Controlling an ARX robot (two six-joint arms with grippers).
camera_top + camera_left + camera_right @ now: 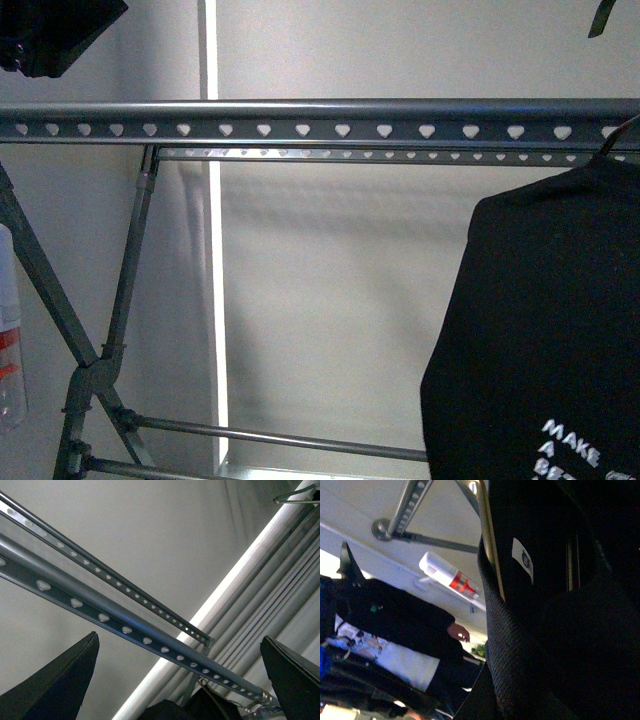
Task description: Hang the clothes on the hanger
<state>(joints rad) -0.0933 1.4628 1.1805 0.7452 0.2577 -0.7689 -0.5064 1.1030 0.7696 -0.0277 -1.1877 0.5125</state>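
Observation:
The hanger's long rail [320,128] with heart-shaped holes crosses the front view, with a second punched rail [380,155] behind it. The black clothes [540,330] with white "MAKE" print hang at the right, just below the rail, from a thin hook [612,143]. My right gripper is shut on the clothes; in the right wrist view the black cloth fills the right half of the picture and hides the fingers. My left gripper [175,685] is open and empty below the rail [125,625], its dark fingers [55,690] wide apart.
The rack's crossed legs [110,340] and lower bar [280,437] stand at the left. A white bottle with a red label [8,330] is at the left edge. A person in dark clothes [400,625] shows in the right wrist view. A pale wall lies behind.

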